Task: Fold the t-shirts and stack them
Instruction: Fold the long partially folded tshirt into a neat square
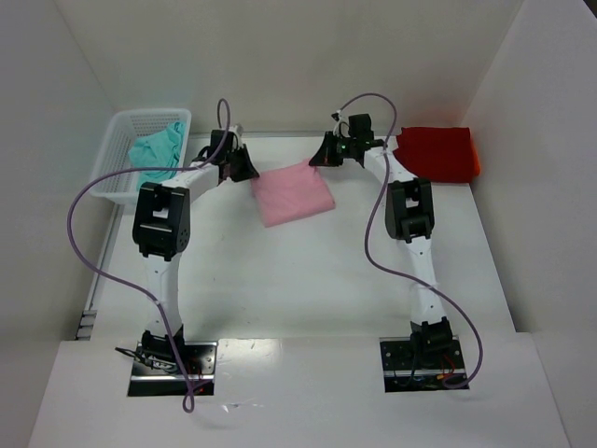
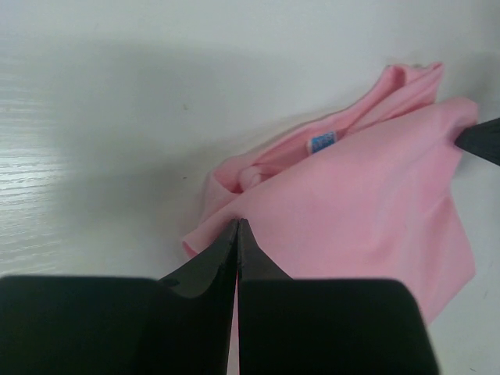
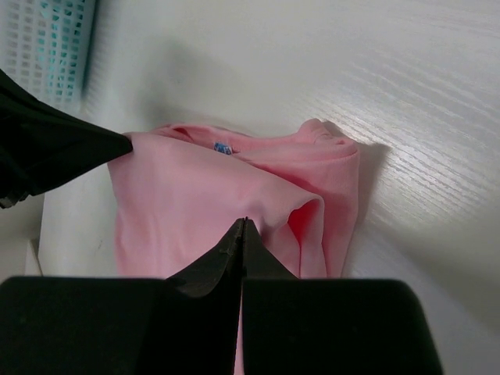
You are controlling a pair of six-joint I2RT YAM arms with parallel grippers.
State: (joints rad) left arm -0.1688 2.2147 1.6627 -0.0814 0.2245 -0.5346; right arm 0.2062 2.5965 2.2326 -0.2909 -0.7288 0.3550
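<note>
The light pink t-shirt (image 1: 294, 193) lies folded at the back middle of the table. My left gripper (image 1: 244, 171) is shut on its left far corner, seen in the left wrist view (image 2: 237, 223). My right gripper (image 1: 322, 159) is shut on its right far corner, seen in the right wrist view (image 3: 244, 223). The cloth (image 2: 367, 211) (image 3: 195, 195) is stretched between the two grippers. The red t-shirt (image 1: 437, 152) lies folded at the back right. The teal t-shirt (image 1: 157, 149) lies crumpled in the basket.
A white mesh basket (image 1: 121, 149) stands at the back left and shows in the right wrist view (image 3: 47, 47). White walls close in the back and both sides. Purple cables loop over both arms.
</note>
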